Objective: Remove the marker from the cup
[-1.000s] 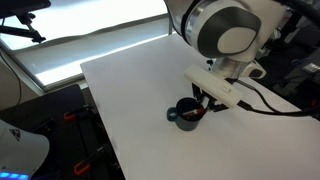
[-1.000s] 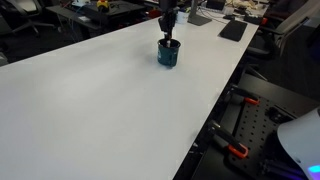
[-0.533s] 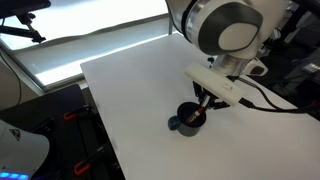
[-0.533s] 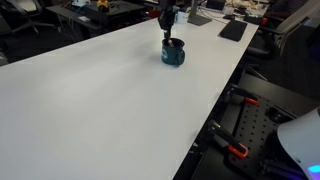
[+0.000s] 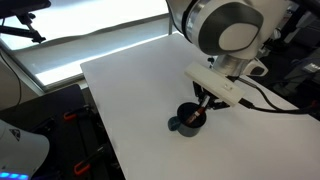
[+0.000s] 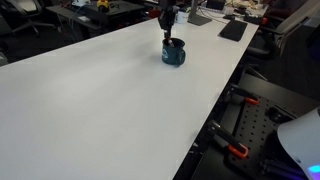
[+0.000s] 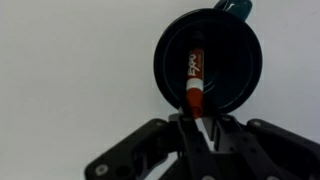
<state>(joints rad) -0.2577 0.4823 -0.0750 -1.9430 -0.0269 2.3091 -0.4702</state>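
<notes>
The cup (image 7: 166, 52), a dark round mug with its handle at the top of the wrist view, stands on the white table. It also shows in both exterior views (image 5: 186, 122) (image 6: 173, 56). The marker (image 7: 194, 74), reddish-orange with a white label, leans inside it with its upper end at the rim. My gripper (image 7: 193, 118) hangs right above the cup (image 5: 203, 104) (image 6: 167, 28). Its fingers are closed narrowly on the marker's upper red end.
The white table (image 5: 130, 90) (image 6: 90, 100) has an edge close to the cup on the robot's side. Black stands with orange clamps (image 6: 236, 150) sit beyond that edge. A cable (image 5: 270, 105) trails from the wrist over the table.
From one second ago to half a second ago the cup shifted a little across the table under the gripper. Since then nothing has visibly moved.
</notes>
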